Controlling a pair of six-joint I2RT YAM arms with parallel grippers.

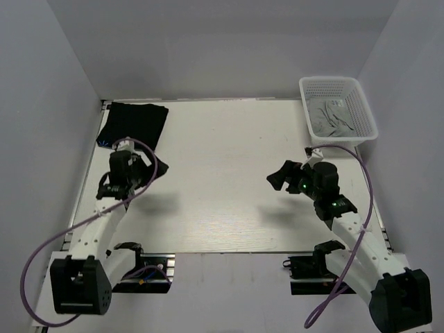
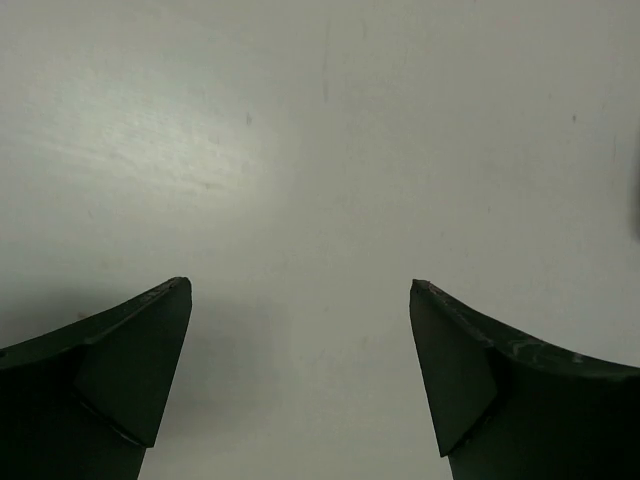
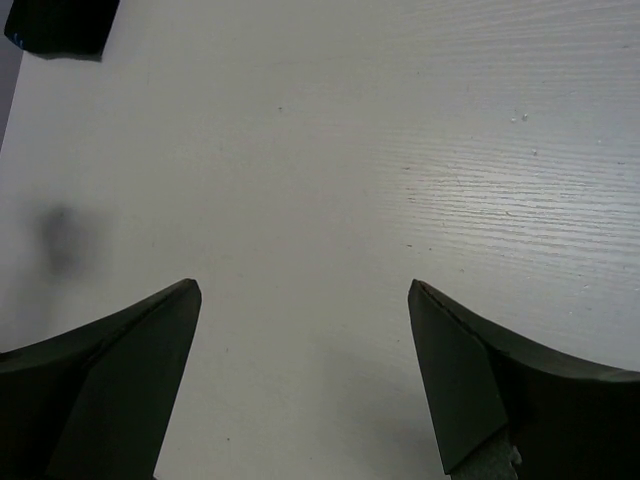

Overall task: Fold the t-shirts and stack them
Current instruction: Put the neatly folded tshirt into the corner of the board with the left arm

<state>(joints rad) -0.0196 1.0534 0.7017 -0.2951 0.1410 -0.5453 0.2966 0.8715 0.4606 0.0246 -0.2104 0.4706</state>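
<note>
fingers (image 2: 100,380) on left arm (image 1: 104,229) and right arm (image 1: 354,236) spread wide, empty; black t-shirt (image 1: 133,123) folded far left.

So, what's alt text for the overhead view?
A robot's left gripper and right gripper hover open above a white table. A folded black t-shirt lies at the far left corner; a white basket at far right holds a grey t-shirt.

The top camera looked down from behind the arms over the whole tabletop (image 1: 229,208). The wrist cameras faced it closely past the left end effector (image 2: 300,282) and right end effector (image 3: 303,283). The right wrist view shared the black t-shirt (image 3: 60,25) with the top view.
</note>
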